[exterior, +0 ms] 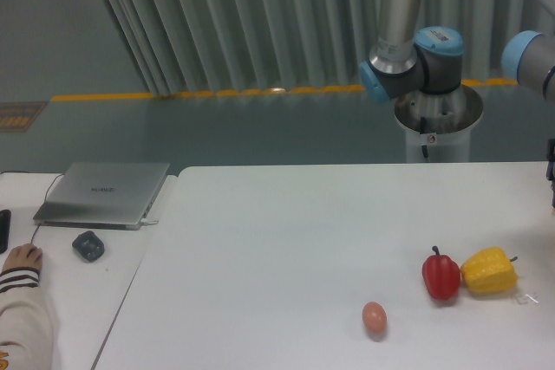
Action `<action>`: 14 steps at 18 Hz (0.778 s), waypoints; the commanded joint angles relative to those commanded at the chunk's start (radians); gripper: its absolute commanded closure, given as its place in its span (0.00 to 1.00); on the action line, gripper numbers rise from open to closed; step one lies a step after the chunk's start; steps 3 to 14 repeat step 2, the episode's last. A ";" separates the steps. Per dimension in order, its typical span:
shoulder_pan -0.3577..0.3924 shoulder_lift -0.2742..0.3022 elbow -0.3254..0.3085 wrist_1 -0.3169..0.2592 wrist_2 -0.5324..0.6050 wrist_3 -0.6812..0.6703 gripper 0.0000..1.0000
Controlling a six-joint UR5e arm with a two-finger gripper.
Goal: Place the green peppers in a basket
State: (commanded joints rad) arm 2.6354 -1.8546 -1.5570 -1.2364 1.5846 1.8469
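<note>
You have no green pepper anywhere in this view, and no basket either, so you cannot judge from here whether the pepper is already placed or not yet picked; both lie outside the frame or are hidden. What you do see on the white tabletop is a red pepper at lower right, a yellow pepper just beside it on its right and apparently touching it, and a small brownish egg lower and further left, apart from both.

The arm enters at the upper right of the frame: a silver link comes down to blue-capped joints above its pedestal base, and another joint shows at the right edge. From there the arm runs out of the picture. A dark sliver at the far right edge may belong to the wrist or the tool, but you cannot tell, so whether the tool is apart, together or clamped on something stays unknown.

At left, on a separate surface, sit a closed laptop, a dark mouse and a person's hand.
</note>
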 joint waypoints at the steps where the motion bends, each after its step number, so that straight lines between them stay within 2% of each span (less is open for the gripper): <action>1: 0.000 0.000 0.000 0.000 -0.002 0.000 0.00; 14: 0.000 0.000 0.000 0.000 0.000 0.000 0.00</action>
